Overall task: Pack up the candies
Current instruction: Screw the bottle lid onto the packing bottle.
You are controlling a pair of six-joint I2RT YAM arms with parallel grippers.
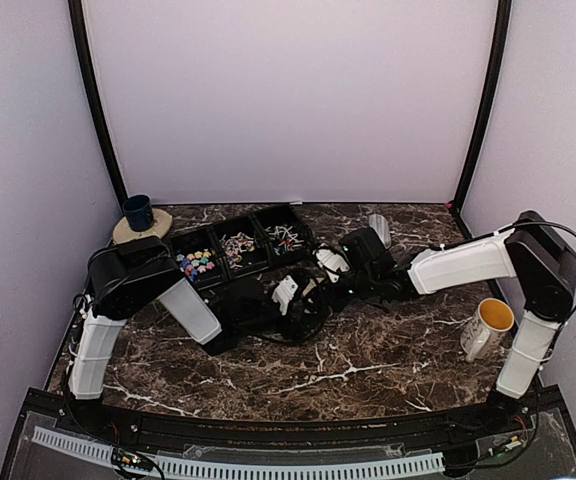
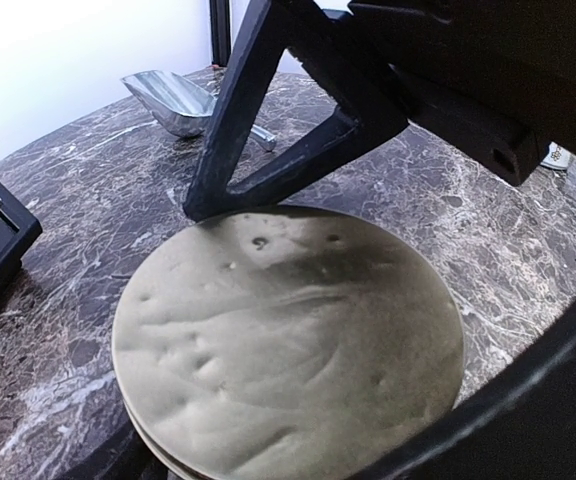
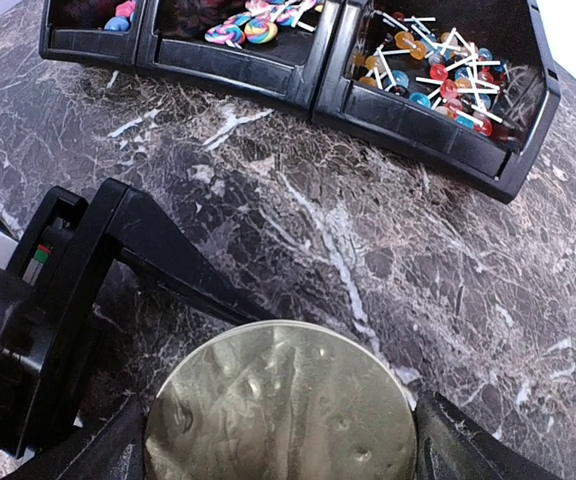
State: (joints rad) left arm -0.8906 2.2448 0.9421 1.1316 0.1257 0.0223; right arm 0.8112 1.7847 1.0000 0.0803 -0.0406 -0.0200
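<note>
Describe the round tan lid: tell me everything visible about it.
The round tan lid is a flat disc, its dull top dimpled and wrinkled like foil. It lies face up over the marble table. The left gripper and right gripper each straddle its rim; a firm clamp cannot be confirmed.

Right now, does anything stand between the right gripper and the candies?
Yes. The round tan lid sits between the fingers of the right gripper, directly ahead of it. Farther on, the black bins' front walls rise before the candies.
</note>
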